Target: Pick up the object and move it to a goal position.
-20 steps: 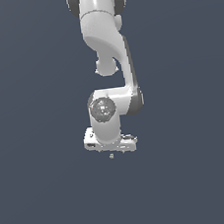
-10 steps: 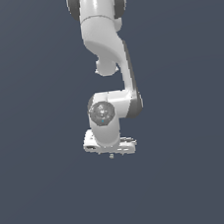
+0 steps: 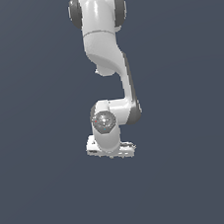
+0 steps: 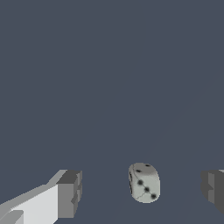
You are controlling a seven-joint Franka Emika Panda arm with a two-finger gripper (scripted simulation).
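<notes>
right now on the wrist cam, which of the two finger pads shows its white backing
The grey pad with a white bar behind it. The other pad, across the die, shows only grey, cut by the picture's edge.

Simulated test scene, not real room: flat slate-grey backdrop point(image 3: 39, 192) fills both views, no walls or furniture visible. Smooth white robot arm point(image 3: 103, 40) rendered without texture; shading uniform, computer-generated throughout.

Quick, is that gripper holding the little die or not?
Gripper: open, holding nothing; the die sits between its fingers, touching neither.
</notes>
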